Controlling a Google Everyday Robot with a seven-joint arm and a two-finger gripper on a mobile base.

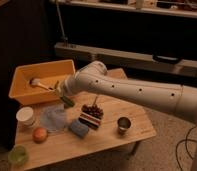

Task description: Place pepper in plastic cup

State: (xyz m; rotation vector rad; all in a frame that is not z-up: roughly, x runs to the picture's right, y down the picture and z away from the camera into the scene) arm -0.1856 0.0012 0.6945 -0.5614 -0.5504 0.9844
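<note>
My gripper [61, 91] is at the end of the white arm [137, 92], above the left middle of the wooden table [137, 135], just in front of the yellow bin. It is shut on the slim green pepper [67, 101], which hangs below it, clear of the table. The translucent green plastic cup [18, 155] stands at the table's front left corner, well to the lower left of the gripper.
A yellow bin [22, 92] with a utensil inside sits at the back left. A white cup [26, 116], an orange fruit [40, 134], a clear bag [54, 118], a blue sponge [78, 128], grapes [93, 111] and a metal cup [124, 124] are on the table.
</note>
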